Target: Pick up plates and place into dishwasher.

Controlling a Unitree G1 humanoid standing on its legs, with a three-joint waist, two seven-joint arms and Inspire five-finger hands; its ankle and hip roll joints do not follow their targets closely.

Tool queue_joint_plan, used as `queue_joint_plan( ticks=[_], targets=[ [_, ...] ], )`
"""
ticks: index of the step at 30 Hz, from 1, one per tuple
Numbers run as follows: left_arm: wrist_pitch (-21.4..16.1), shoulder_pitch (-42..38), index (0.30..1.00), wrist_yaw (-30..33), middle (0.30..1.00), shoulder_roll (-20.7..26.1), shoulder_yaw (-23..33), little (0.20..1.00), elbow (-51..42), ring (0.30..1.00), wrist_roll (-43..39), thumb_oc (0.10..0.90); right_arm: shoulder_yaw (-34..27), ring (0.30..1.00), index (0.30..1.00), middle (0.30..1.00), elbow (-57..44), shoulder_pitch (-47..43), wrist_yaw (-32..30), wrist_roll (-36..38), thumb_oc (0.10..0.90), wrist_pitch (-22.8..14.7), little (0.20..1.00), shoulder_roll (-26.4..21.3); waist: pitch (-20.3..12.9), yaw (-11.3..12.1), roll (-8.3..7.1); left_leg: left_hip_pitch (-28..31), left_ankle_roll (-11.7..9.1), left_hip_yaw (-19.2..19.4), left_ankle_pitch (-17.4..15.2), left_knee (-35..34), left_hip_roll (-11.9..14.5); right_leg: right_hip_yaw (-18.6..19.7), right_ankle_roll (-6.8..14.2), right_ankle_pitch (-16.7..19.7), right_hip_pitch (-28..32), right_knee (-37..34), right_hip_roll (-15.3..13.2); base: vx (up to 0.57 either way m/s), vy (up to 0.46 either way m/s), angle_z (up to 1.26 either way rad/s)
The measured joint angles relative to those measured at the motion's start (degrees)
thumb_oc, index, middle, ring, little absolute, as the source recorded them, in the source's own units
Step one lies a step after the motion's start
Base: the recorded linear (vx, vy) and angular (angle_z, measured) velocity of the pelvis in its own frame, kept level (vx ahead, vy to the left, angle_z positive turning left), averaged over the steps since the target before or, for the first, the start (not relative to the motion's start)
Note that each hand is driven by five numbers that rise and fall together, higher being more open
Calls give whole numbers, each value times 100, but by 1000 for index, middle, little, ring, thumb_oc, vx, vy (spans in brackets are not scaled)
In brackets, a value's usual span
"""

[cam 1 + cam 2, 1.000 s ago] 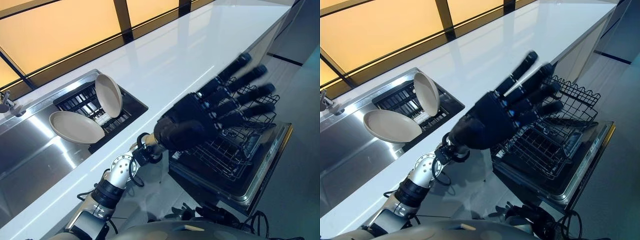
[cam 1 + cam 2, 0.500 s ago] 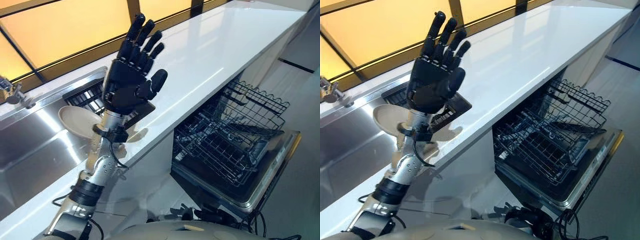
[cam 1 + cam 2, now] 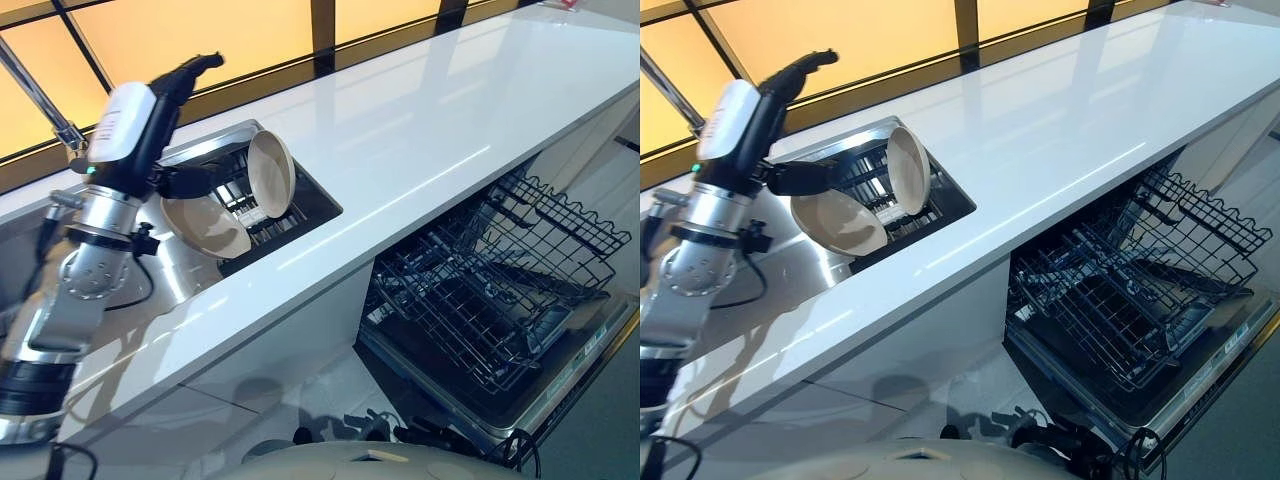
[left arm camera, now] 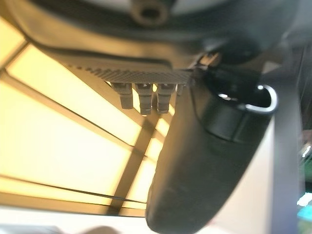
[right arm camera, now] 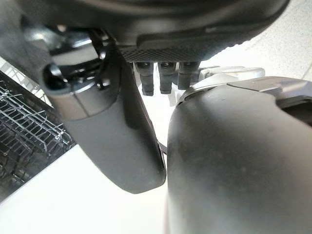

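At the far left, your left hand (image 3: 165, 120) is raised above the sink (image 3: 170, 290) with fingers straight and nothing held. Just beside it, two plates (image 3: 200, 226) lean in the black rack (image 3: 290, 215) set into the white bench (image 3: 420, 120). Bring your fingers down over the nearer plate's rim and pinch firmly before lifting. At the right, the dishwasher basket (image 3: 490, 290) stands pulled out; I cannot tell your right hand's (image 5: 122, 141) state.

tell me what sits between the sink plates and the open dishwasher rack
Only bare white countertop lies between the plates and the dishwasher rack, in both eye views.
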Motion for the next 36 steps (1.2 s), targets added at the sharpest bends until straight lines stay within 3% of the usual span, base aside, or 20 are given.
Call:
queue_joint_plan(
  ticks=[8,13,18,25,36],
  targets=[
    [471,368,900,610,900,787,806,900,1308,900,369,800,-4,900,900,900,-314,90,-201,-10,800,252,900,-5,8,7,14,-6,-5,33,-3,-27,6,2,2,-1,-7,1,22,2,8,-1],
    [487,718,900,664,900,1202,898,900,1542,900,842,800,1,900,900,900,-377,69,-205,-75,800,415,900,-32,-63,70,-8,-87,-8,35,2,-1,-1,-7,0,1,-82,9,22,-27,4,3],
    [375,767,900,544,900,1283,890,900,1807,900,1415,800,14,900,900,900,-379,19,-204,-110,800,495,900,-52,-69,76,-4,-90,-7,32,22,-1,-2,-3,-1,2,-83,9,26,0,0,0],
    [100,759,900,32,900,1740,520,900,1926,900,1962,800,7,900,900,900,-378,2,-204,-108,800,521,900,-65,-83,24,12,-101,-9,-5,23,-4,-4,-22,0,2,-84,9,24,-4,4,0],
    [-377,724,900,-540,900,1751,-244,900,1887,900,2622,800,5,900,900,900,-374,-10,-195,-107,800,534,900,-76,-116,-66,24,-98,-12,52,24,-4,-1,18,1,3,-103,9,31,-3,2,0]
  ],
)
